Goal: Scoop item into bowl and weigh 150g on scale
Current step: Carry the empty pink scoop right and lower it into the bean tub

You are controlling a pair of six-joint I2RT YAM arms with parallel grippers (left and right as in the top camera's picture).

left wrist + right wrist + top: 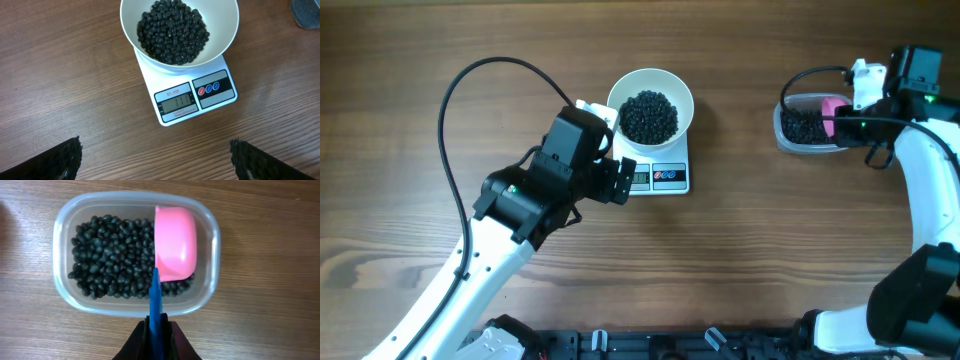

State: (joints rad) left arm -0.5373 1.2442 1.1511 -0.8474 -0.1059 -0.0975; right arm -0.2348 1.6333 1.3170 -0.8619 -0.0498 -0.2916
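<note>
Wood-grain table [740, 250] carries the scale [665, 178] with the bowl [684, 92] of black pellets [649, 116] on it, the left gripper [626, 180] spread wide and empty near its display, while the right gripper [157, 330] clamps the blue handle of a pink scoop [175, 242] inside a clear tub [210, 240] of more pellets.

Through the left wrist camera you can see the faint digits on the scale [186, 102], and the bowl [226, 30] hiding its platform is cut off by the top edge. Overhead, the left gripper [626, 181] covers the scale's left end. Well right of the scale, the scoop [175, 242] hides the pellets [107, 255] beneath it, and its blue handle [156, 300] vanishes between the right gripper [159, 330]'s closed fingers.
</note>
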